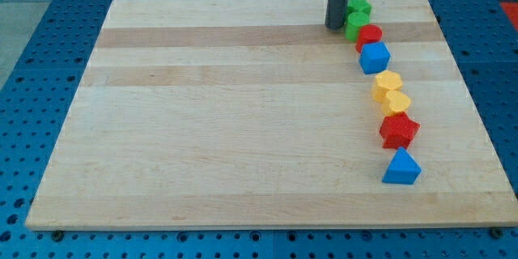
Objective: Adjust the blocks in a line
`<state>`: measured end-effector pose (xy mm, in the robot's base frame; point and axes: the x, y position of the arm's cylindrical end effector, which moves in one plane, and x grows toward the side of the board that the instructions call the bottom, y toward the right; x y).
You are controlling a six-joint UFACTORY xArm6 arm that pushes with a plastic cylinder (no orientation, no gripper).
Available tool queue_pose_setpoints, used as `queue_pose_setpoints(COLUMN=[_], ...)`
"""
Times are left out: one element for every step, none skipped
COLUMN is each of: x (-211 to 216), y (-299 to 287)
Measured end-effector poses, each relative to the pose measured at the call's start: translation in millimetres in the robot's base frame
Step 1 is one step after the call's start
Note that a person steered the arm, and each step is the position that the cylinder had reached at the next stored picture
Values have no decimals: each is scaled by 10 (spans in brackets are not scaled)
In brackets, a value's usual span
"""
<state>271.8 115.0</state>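
Several blocks form a curved line down the view's right side of the wooden board point(243, 113). From the top: a green star-like block point(359, 6), a green round block point(356, 25), a red round block point(370, 36), a blue block point(375, 57), a yellow block point(388, 85), a yellow heart-like block point(396, 102), a red star block point(399, 130), and a blue triangle block point(401, 167). My tip point(335, 26) stands at the top, just left of the two green blocks, close to or touching the round one.
The board lies on a blue perforated table point(32, 48). The blocks near the top sit close to the board's top edge. The blue triangle lies just below the red star, toward the bottom right corner.
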Motion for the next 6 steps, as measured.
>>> queue_pose_setpoints(x=[-26,-28,-28,-28,-28,-28], y=[19,55,59,60,75,61])
